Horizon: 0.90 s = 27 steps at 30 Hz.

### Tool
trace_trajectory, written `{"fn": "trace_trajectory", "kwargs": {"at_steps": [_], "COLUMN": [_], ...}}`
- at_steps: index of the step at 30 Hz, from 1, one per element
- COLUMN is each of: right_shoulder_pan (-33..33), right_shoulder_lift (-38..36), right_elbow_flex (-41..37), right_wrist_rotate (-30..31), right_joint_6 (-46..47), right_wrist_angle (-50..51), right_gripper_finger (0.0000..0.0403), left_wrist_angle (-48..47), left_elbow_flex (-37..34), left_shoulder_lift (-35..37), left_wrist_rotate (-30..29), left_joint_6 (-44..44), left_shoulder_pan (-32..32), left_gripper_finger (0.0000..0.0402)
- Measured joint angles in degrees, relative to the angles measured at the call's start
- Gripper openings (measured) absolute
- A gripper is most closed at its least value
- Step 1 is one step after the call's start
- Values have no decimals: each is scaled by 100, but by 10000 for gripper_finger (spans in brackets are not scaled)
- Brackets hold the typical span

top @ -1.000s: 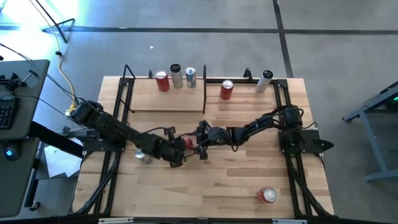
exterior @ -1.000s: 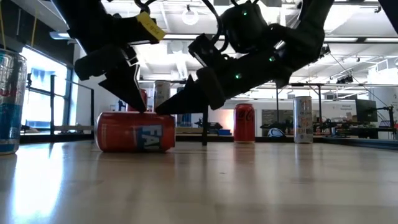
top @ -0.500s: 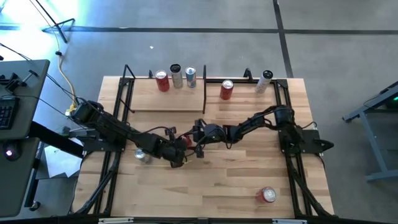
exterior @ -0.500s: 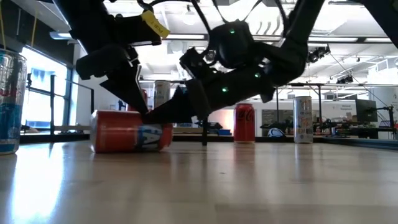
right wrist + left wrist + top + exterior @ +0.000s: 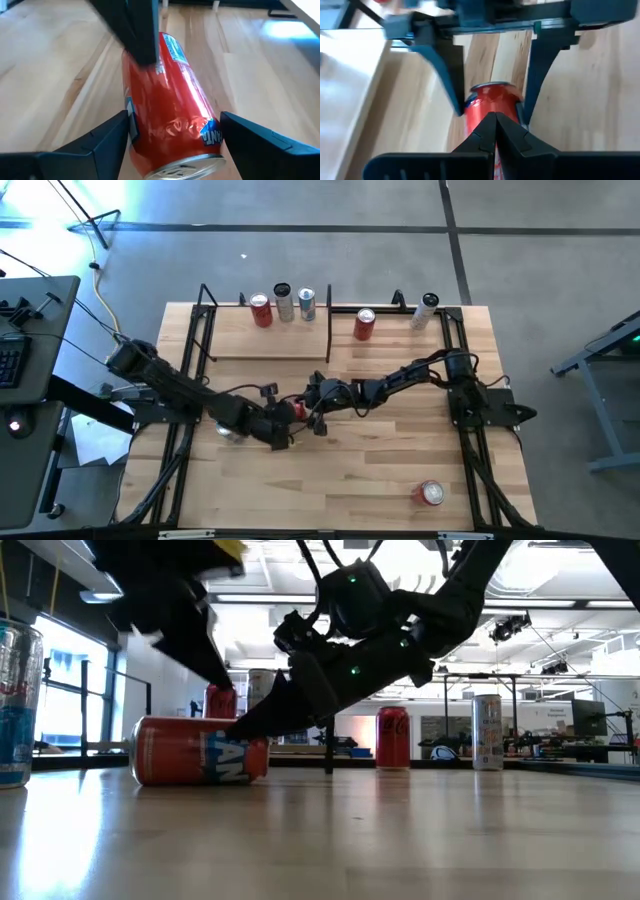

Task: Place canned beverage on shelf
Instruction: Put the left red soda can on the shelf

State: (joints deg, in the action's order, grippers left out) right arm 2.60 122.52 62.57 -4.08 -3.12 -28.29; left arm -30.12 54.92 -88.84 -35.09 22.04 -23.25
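Observation:
An orange-red can (image 5: pixel 297 409) lies on its side mid-table (image 5: pixel 195 750). My right gripper (image 5: pixel 172 125) is open and comes at it from the table's right, one finger along each long side of the can. My left gripper (image 5: pixel 222 678) is shut and hangs just above the can's top (image 5: pixel 492 102), clear of it. The shelf (image 5: pixel 265 342) stands at the far left of the table, with three upright cans along its far edge. My right gripper's fingers (image 5: pixel 107 137) lie along the can, close against its two long sides near the end facing the table's right (image 5: pixel 200 132), slanting down from the right. The can rests on its side on the table. Whether the fingers touch it, I cannot tell.
A red can (image 5: pixel 364 324) and a pale can (image 5: pixel 425 312) stand at the far edge right of the shelf. A silver can (image 5: pixel 228 430) stands beside my left arm. Another red can (image 5: pixel 429 494) stands near the front right corner.
My left gripper, whose shut tips rested on the can's top, has risen off it. My right gripper has sunk, its fingers reaching farther along the can. The can has slid slightly left and rolled a little.

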Motion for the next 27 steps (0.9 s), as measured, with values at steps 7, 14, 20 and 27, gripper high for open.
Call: {"fn": "trace_trajectory", "kwargs": {"at_steps": [7,14,20,27], "right_shoulder_pan": [73,157,271,409], "right_shoulder_lift": [-20,-568,-1390,-2040], "right_elbow_flex": [-1,-39,-70,543], "right_wrist_rotate": [46,60,68,721], "right_joint_6": [308,598,1053,1531], "right_wrist_angle": [62,936,2423,4848], "right_gripper_finger": [267,241,227,181], "left_wrist_angle": [-371,-524,-616,-612], "left_elbow_flex": [9,9,9,9], "left_shoulder_lift": [965,1583,1679,1671], "left_wrist_rotate": [-607,-1460,-1900,-1951], "left_joint_6": [666,1049,1198,1239], "left_shoulder_pan": [-694,-1432,-1806,-1894], "left_gripper_finger": [0,0,0,0]}}
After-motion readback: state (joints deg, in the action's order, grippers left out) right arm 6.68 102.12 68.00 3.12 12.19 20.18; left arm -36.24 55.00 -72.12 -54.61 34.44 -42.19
